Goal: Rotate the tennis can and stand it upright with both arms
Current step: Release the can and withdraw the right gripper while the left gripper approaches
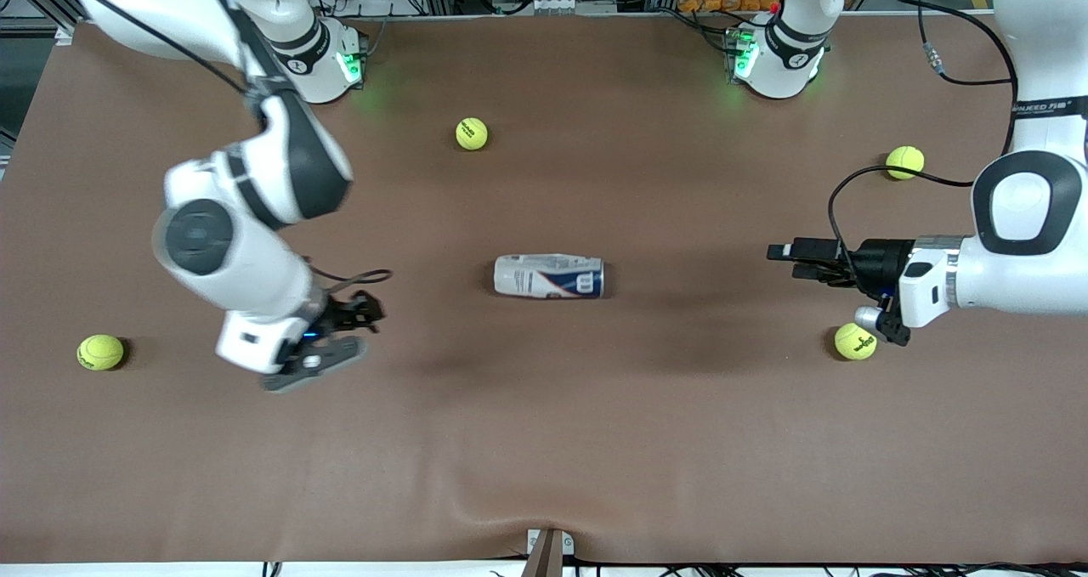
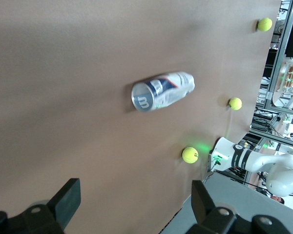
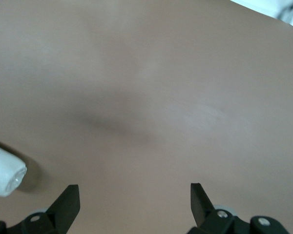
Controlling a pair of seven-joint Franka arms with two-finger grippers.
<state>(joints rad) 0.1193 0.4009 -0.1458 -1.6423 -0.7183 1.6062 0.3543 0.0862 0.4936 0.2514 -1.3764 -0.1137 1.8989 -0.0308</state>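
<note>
The can [image 1: 549, 276] lies on its side mid-surface [image 1: 544, 441]. The left hand [image 1: 786, 258] and the right hand [image 1: 340, 339] both hang wide open and empty, well apart from it.

Two glossy white jointed arms reaching in from bases along the brown table's robot-side edge. Right arm bent down at the elbow, its black two-finger right gripper [image 1: 336, 339] high over the table toward the right arm's end, fingers [image 3: 68, 200] spread wide, holding nothing. Left arm stretched level from the left arm's end, its black left gripper [image 1: 786, 258] pointing toward the table's middle, fingers [image 2: 68, 197] likewise apart and empty.
</note>
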